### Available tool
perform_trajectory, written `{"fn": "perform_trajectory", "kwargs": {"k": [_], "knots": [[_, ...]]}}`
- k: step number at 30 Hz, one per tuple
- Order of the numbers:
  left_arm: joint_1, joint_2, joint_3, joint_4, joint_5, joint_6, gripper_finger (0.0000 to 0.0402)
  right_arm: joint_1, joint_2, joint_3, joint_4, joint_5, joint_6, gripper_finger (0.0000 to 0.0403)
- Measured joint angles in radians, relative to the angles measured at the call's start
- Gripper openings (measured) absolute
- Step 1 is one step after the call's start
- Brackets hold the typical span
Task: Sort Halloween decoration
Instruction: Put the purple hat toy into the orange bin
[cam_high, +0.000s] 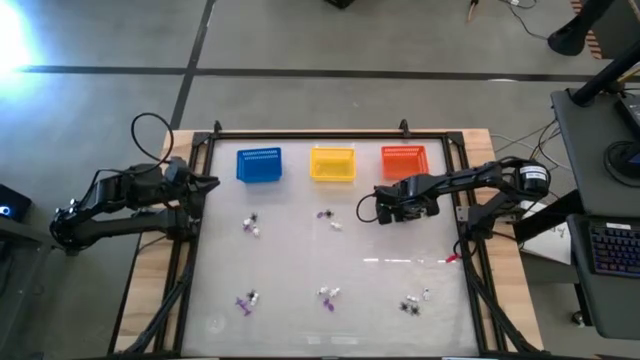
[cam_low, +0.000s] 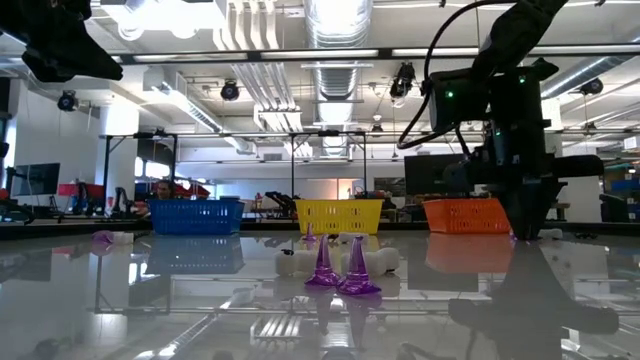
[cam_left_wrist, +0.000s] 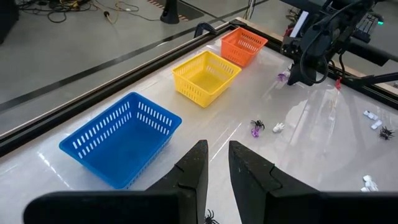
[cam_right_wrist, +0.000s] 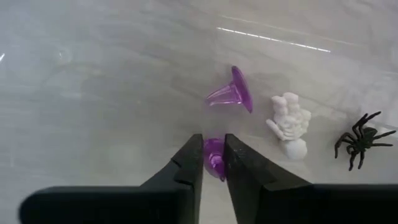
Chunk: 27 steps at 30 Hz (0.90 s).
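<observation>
The decoration is several tiny white, purple and black trinkets lying in small groups on the glossy table (cam_high: 330, 262). Two groups are left of my right gripper (cam_high: 384, 212), and the others lie nearer the near edge. My right gripper (cam_right_wrist: 213, 163) is shut on a purple trinket. Beyond its fingertips lie a purple hat (cam_right_wrist: 233, 94), a white skeleton hand (cam_right_wrist: 287, 123) and a black spider (cam_right_wrist: 359, 140). My left gripper (cam_left_wrist: 217, 163) hovers at the table's left edge beside the blue basket (cam_left_wrist: 121, 138), with a narrow empty gap between its fingers. My right gripper pinches a small purple trinket (cam_right_wrist: 215, 153) between its two fingers, coming from above and pointing almost straight down. A bit of the trinket shows past the fingertips. It is low over the table, and I cannot tell whether it touches the top.
Three mesh baskets stand in a row along the far edge: blue (cam_high: 259, 165), yellow (cam_high: 333, 163) and orange-red (cam_high: 404, 160), the last just beyond my right gripper. Two purple hats (cam_low: 340, 270) stand close to the low camera. A black frame (cam_high: 300, 134) borders the table.
</observation>
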Motion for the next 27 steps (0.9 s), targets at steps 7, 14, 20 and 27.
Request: {"fn": "perform_trajectory", "kwargs": {"k": [7,14,20,27], "knots": [[0.000,0.000,0.000,0.000,0.000,0.000,0.0047,0.000,-0.002,0.001,-0.011,-0.002,-0.019,0.0011],[0.000,0.000,0.000,0.000,0.000,0.000,0.0047,0.002,-0.036,-0.003,-0.018,-0.024,-0.045,0.0009],[0.000,0.000,0.000,0.000,0.000,0.000,0.0047,0.002,-0.150,-0.003,-0.013,-0.023,-0.034,0.0009],[0.000,0.000,0.000,0.000,-0.001,0.000,0.0047,-0.020,-0.296,-0.002,-0.003,0.098,-0.002,0.0009]]}}
